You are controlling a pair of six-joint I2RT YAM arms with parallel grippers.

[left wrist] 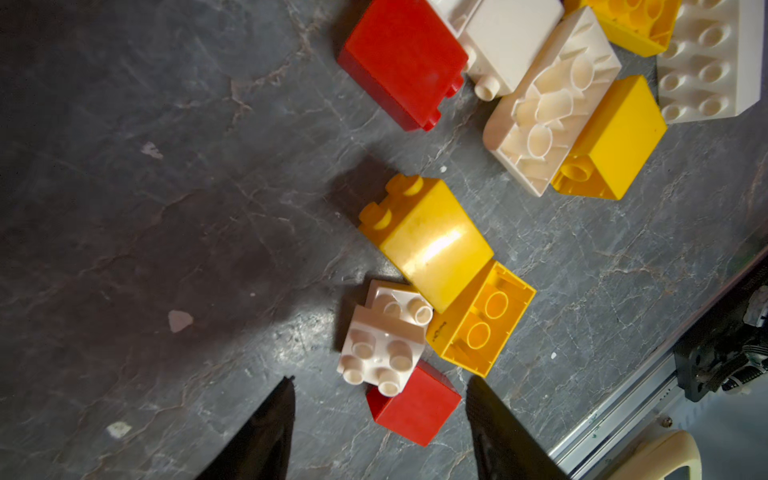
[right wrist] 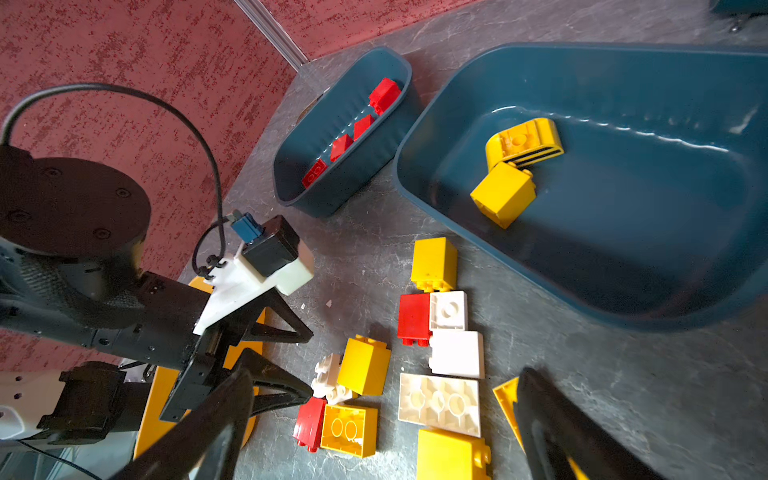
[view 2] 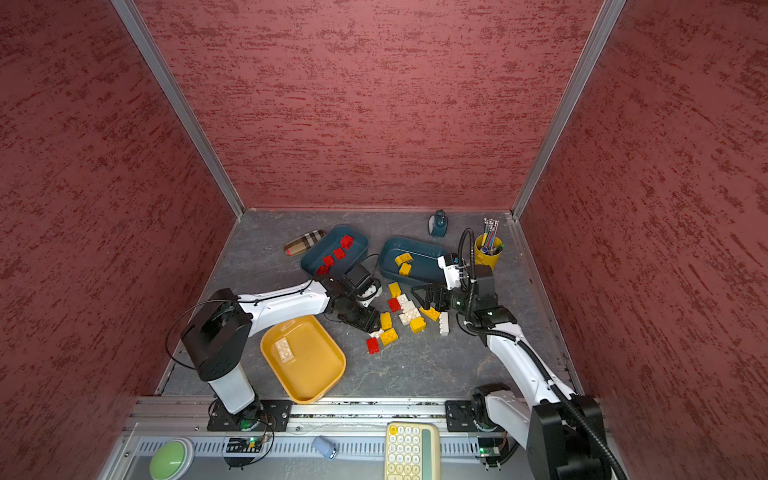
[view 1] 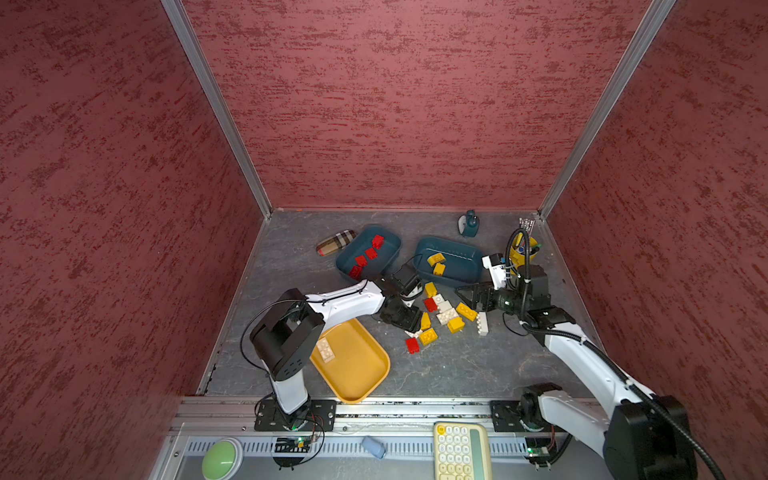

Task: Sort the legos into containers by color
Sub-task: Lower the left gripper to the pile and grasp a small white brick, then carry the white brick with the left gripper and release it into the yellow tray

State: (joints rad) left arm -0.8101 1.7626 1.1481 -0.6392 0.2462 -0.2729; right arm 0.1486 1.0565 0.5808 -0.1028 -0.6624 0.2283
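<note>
Legos (view 1: 446, 316) lie between both low-reaching claws: left claw (left wrist: 380, 378) half-spread and empty, right claw (right wrist: 386, 374) spread wide, empty.

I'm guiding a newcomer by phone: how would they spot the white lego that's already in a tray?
Look to the front of the table for the mustard-yellow tray. One oblong white lego lies inside it, alone. Every other white lego sits loose on the table among red and yellow ones.

The left gripper (view 2: 373, 326) is pointing at the loose legos (view 2: 409, 316) lying just ahead of it, the mustard-yellow tray (view 2: 312, 368) sitting behind.
</note>
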